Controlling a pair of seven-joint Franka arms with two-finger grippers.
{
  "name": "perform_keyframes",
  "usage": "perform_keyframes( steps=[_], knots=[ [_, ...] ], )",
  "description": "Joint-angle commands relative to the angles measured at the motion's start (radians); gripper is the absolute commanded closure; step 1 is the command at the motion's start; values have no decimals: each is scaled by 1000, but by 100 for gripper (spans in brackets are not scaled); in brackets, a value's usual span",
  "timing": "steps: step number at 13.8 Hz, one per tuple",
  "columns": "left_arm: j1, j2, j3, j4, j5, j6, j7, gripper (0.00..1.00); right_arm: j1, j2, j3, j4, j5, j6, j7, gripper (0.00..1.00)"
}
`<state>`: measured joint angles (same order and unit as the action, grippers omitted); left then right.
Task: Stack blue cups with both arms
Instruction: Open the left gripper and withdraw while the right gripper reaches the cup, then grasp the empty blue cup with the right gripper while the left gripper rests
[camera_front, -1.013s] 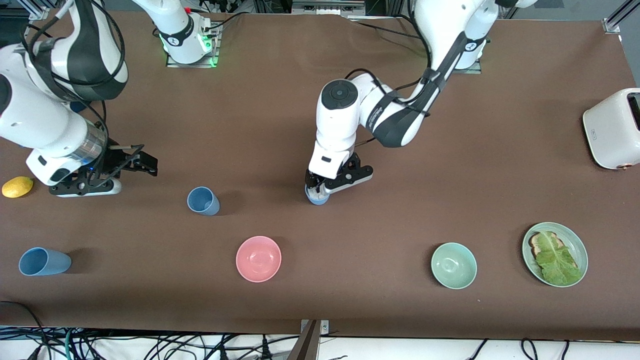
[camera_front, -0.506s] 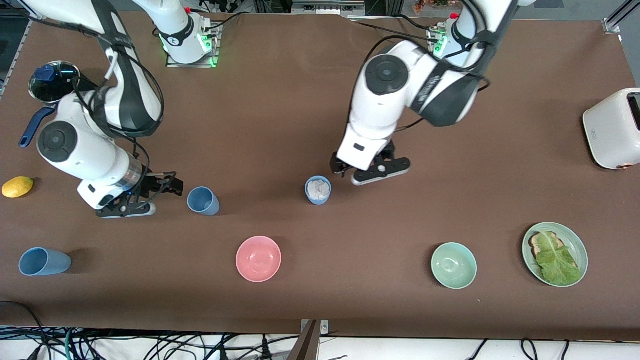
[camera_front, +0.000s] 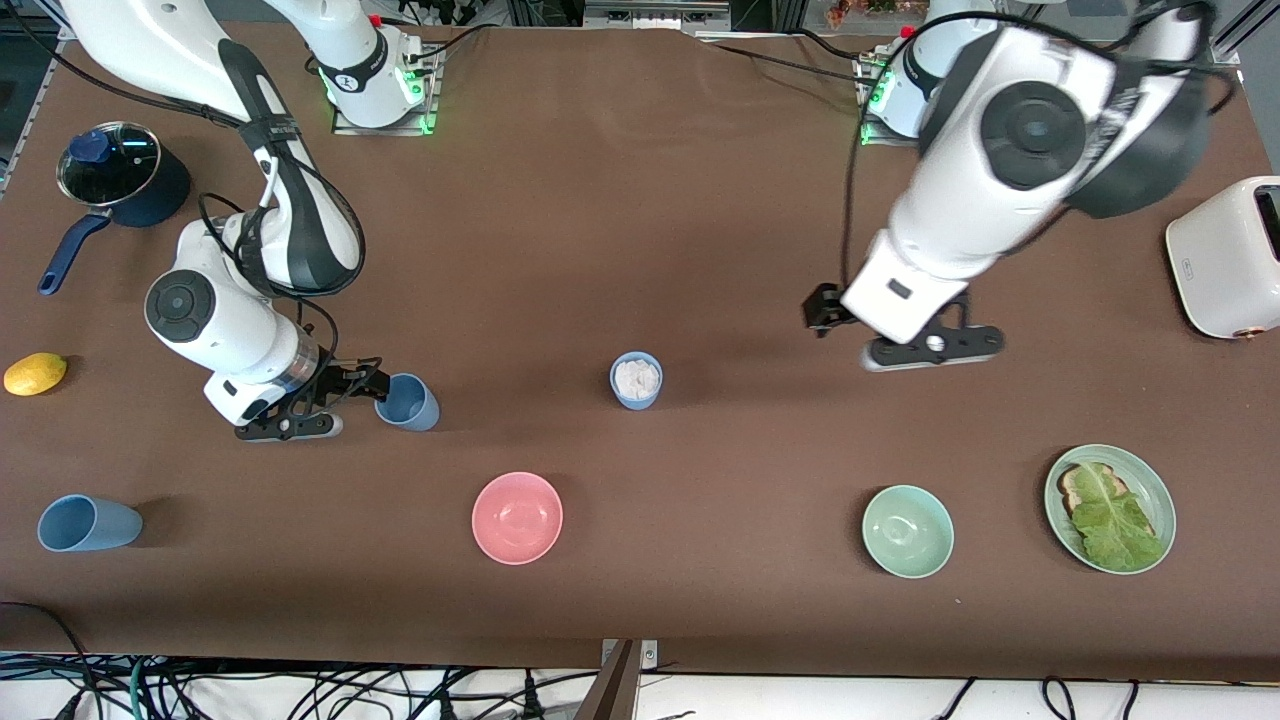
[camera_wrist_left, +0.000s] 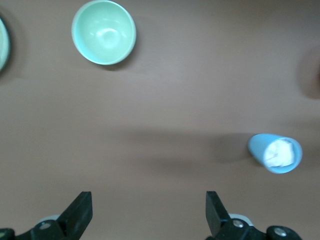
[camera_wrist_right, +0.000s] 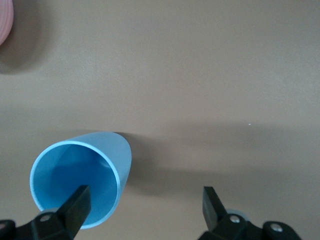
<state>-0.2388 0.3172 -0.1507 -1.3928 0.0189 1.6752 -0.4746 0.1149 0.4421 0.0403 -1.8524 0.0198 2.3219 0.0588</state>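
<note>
**Right gripper at an empty cup, left gripper over bare table**

You can read no brand or label on anything; the small marks on the toaster (camera_front: 1225, 257) are too small to make out.

Your three blue cups stand apart. The middle cup (camera_front: 636, 380) sits upright with something white and crumpled inside. The empty cup (camera_front: 407, 402) stands toward the right arm's end. The third cup (camera_front: 87, 523) stands nearest the front camera at that same end, its inside hidden.

The right gripper (camera_front: 345, 392) is low at the empty cup, fingers spread wide; one finger (camera_wrist_right: 75, 206) overlaps the cup's rim in the right wrist view, and you cannot tell whether it touches. The left gripper (camera_front: 905, 335) hangs over bare table (camera_front: 700, 200) between the middle cup and the toaster, fingers wide apart and holding nothing.

The pink bowl (camera_front: 517, 517) and green bowl (camera_front: 907, 531) are empty. The plate (camera_front: 1158, 490) holds bread under a lettuce leaf (camera_front: 1110, 515). A lidded dark-blue pot (camera_front: 108, 180) and a lemon (camera_front: 34, 373) lie at the right arm's end.
</note>
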Motion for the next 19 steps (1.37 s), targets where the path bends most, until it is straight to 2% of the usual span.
perform_keyframes(
  steps=[1,4,7,11,13,15,17,19],
  knots=[
    [108,-47,-6,-15,-27,-61,187,0,9,-2,6,-2,-9,22,-1,2],
    [193,-82,-6,-15,-17,-94,227,0,46,16,6,-10,2,68,7,2],
    [236,-119,-1,-22,-10,-109,240,0,45,27,4,-17,0,70,-4,4],
    [243,-158,110,-32,-20,-126,234,0,45,23,4,-22,0,65,-10,4],
    [245,-187,128,-41,-19,-170,235,0,43,27,3,-25,0,68,-11,5],
    [248,-193,129,-63,-16,-178,247,0,42,36,3,-28,-3,70,-11,12],
    [259,-193,137,-63,-23,-143,254,0,40,38,3,-31,-3,71,-11,28],
    [259,-196,137,-63,-25,-132,372,0,40,36,3,-33,2,71,-10,52]
  ],
)
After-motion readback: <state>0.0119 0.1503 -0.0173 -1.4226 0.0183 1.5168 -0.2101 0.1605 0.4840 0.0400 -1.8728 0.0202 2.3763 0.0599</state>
